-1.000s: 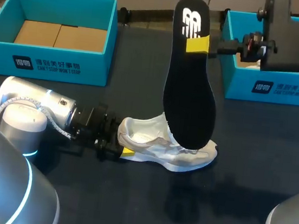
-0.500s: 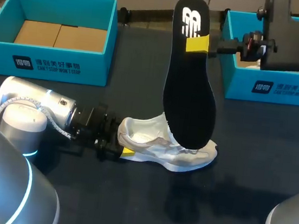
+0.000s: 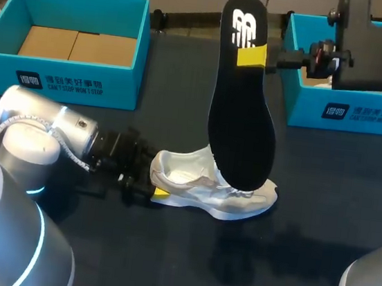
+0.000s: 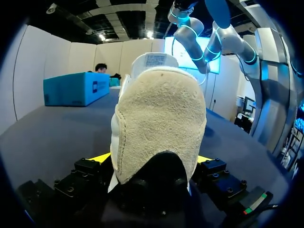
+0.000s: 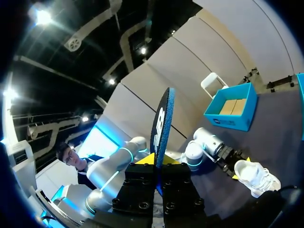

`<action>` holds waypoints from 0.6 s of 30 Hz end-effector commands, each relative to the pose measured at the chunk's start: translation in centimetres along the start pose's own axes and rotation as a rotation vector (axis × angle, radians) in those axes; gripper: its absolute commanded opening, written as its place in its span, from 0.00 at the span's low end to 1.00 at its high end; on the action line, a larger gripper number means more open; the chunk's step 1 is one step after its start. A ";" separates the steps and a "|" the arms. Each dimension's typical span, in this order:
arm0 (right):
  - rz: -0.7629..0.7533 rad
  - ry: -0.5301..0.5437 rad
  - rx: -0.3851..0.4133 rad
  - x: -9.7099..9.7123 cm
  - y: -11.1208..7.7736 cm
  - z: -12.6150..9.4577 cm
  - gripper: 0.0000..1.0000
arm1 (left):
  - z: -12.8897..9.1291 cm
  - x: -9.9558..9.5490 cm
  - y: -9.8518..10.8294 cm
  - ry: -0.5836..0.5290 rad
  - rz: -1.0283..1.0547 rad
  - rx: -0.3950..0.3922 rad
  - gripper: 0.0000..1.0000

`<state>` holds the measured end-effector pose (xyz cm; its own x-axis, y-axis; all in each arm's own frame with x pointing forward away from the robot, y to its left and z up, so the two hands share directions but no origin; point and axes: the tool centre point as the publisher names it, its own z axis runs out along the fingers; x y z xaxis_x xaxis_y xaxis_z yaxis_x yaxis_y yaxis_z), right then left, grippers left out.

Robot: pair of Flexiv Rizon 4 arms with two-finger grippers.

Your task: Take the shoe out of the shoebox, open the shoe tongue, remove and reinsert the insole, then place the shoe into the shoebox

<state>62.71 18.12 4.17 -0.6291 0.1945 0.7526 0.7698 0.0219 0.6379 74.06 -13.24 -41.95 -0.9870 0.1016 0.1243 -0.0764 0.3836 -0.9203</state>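
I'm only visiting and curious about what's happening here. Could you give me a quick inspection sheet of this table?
Surface: dark table.
Job's things: white shoe on its sole mid-table; black insole out of it, held upright; left box open, only its cardboard floor showing; right box open, partly hidden.
Clutter: nothing seen.
Grippers: left gripper shut on the shoe's heel; right gripper shut on the insole's heel end.
Cables: white coiled cable along the left arm.
Surroundings: nothing seen reaching over the table.
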 end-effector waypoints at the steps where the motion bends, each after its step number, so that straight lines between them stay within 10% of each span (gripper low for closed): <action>1: 0.002 -0.002 0.003 0.0 0.2 0.4 0.00 | -1.4 0.5 -0.8 -0.007 -0.008 -0.068 1.00; 18: 0.002 -0.002 0.003 0.0 0.2 0.4 0.00 | -3.4 0.9 -1.3 0.014 0.000 -0.205 1.00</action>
<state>62.74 18.15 4.17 -0.6293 0.1940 0.7526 0.7698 0.0221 0.6379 73.84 -10.54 -39.43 -0.9846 0.1155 0.1311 -0.0447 0.5588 -0.8281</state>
